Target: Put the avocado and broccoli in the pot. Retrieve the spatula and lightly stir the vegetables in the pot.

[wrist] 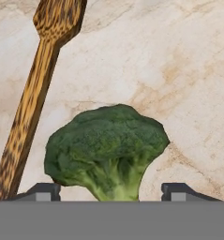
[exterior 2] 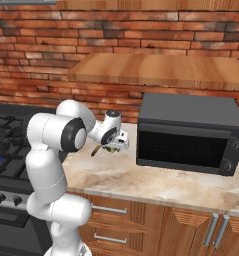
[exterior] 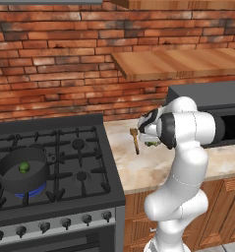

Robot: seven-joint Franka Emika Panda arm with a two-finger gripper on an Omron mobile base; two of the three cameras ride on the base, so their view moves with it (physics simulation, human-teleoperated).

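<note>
Hand low over broccoli on the table; avocado sits in the pot.
Left base view: pot [exterior: 23,170] on near-left burner holding avocado [exterior: 24,167]; spatula [exterior: 134,139] on marble table [exterior: 138,172] beside the hand [exterior: 149,136]; brick wall behind. Right base view: microwave [exterior 2: 191,132] right of the hand; shelf [exterior 2: 156,70] above. Hand view: fingers [wrist: 44,191] spread either side of broccoli [wrist: 106,150], no contact seen; risk: lumpy head may slip or roll into spatula just left.

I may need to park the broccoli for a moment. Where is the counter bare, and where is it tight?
Bare counter runs along the front edge, ahead of the microwave. It is tight at the stove end: the spatula lies close beside the broccoli, with the gripper straddling it.
</note>
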